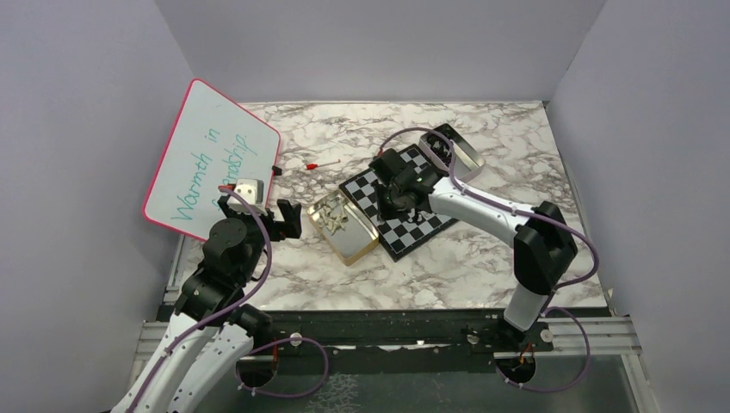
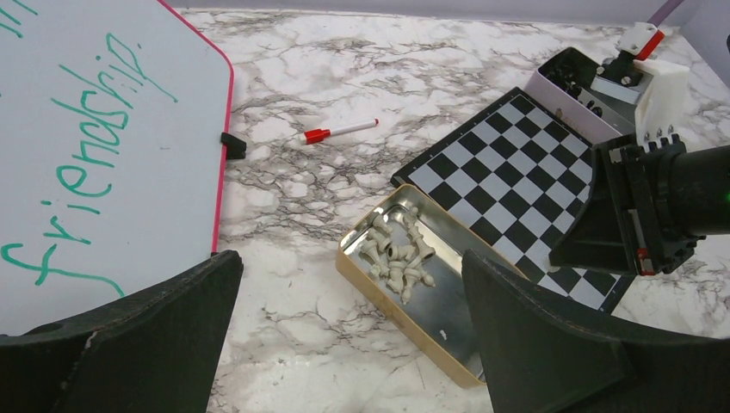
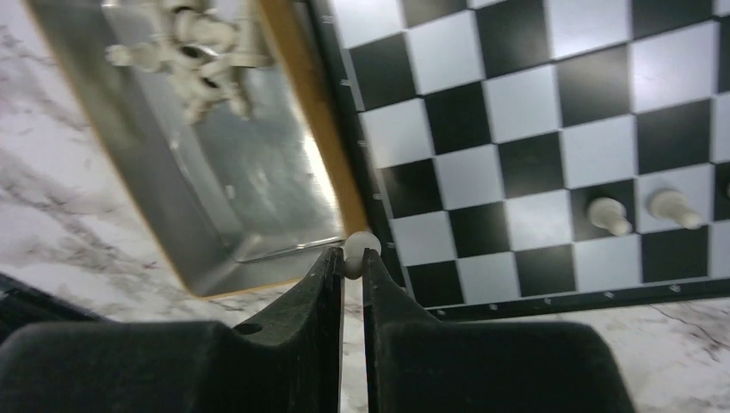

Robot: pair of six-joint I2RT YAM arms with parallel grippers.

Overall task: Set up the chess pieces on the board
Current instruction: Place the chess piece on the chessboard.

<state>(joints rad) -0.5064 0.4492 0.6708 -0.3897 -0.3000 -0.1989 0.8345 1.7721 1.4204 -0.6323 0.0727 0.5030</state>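
The black-and-white board (image 1: 419, 225) lies at mid-table. In the right wrist view my right gripper (image 3: 353, 261) is shut on a pale chess piece (image 3: 361, 247), held above the board's (image 3: 516, 129) near-left corner beside the tin's edge. Two pale chess pieces (image 3: 608, 215) (image 3: 674, 206) stand on squares near the board's front rim. A heap of pale pieces (image 2: 396, 254) lies in an open gold tin (image 2: 448, 331) left of the board (image 2: 516, 185). My left gripper (image 2: 349, 284) hovers wide open over bare marble, left of that tin, holding nothing.
A pink-framed whiteboard (image 1: 211, 159) leans at the far left. A red-capped marker (image 2: 340, 132) lies on the marble behind the tin. A second open tin (image 1: 460, 151) with dark pieces sits at the board's far corner. Grey walls enclose the table.
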